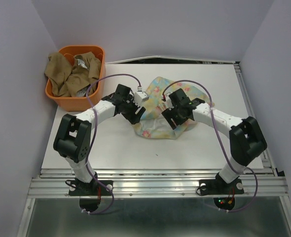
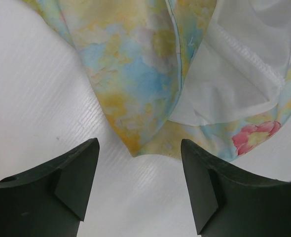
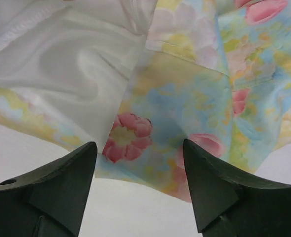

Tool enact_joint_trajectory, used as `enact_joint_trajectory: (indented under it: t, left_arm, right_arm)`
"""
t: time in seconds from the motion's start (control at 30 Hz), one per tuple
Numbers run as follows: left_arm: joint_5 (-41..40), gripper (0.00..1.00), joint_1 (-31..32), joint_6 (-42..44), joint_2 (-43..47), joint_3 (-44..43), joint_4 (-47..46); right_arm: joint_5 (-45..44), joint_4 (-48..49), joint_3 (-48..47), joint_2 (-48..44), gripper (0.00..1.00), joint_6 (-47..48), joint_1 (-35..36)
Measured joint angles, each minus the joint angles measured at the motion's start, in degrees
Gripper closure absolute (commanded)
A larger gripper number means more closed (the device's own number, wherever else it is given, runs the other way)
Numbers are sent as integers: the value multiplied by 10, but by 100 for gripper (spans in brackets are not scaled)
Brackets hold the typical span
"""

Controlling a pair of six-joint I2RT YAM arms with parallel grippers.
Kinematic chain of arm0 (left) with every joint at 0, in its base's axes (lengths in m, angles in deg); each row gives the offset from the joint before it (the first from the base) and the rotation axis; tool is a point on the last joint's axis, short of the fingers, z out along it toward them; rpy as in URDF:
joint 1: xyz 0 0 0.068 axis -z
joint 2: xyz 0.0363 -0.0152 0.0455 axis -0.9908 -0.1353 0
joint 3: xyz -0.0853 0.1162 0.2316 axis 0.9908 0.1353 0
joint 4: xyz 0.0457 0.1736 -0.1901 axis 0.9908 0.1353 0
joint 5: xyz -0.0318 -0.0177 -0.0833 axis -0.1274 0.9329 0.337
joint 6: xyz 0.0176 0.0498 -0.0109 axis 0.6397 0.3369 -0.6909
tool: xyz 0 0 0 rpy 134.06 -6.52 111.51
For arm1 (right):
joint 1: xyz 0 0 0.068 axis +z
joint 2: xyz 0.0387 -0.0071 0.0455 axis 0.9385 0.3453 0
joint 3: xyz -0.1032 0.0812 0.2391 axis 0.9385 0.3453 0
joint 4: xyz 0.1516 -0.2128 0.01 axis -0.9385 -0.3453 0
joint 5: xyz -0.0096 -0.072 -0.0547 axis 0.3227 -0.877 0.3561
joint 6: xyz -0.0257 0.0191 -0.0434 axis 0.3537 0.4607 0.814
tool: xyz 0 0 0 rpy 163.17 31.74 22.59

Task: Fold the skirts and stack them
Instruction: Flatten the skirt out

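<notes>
Floral skirt (image 1: 155, 129) lay bunched on the white table (image 1: 135, 158), to the right of the orange basket (image 1: 66, 102) and a little nearer the arm bases than it. Not flat: edges rumpled, and the white lining (image 2: 234, 74) turned out and showing in both wrist views.

Tan-brown skirt (image 1: 69, 74) sat heaped in the basket, spilling over its rim. No plaid skirt made out in any view.

Left gripper (image 2: 138, 145) was over the skirt's edge on the basket side. Jaws stood wide apart with nothing between them. A pointed fold of the cloth lay on the table just ahead of the fingertips, not touched.

Right gripper (image 3: 139, 145) was over the skirt's edge on the side away from the basket. Jaws likewise wide, holding nothing. Floral cloth and lining lay ahead of and under the gap, apparently loose.

Judged step: flattening the skirt, before the first fold. Skirt was out of the basket but not yet spread, and no stack had been started.

Next move likely called for each gripper to settle on an outer edge of the skirt, one on each side, pinching the printed layer together with the lining, then drawing apart to flatten it before any fold. Risk: catching only the slippery lining, which would drag it further out.
</notes>
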Motion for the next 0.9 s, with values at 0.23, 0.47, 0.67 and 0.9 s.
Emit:
enact_joint_trajectory:
  t: [0.23,0.47,0.67,0.9]
  left_arm:
    - [-6,18,0,-23,-9,-1,-14]
    - [-17,29,3,-31,-35,-1,-30]
    - [-19,30,31,-23,-35,-1,-46]
    - [-23,27,61,-16,-35,-1,-60]
  right_arm:
    - [-4,4,-28,101,50,-23,0]
    - [-53,10,-6,89,99,-23,0]
    - [-53,2,5,29,99,-23,0]
    - [-52,1,5,-19,99,-20,0]
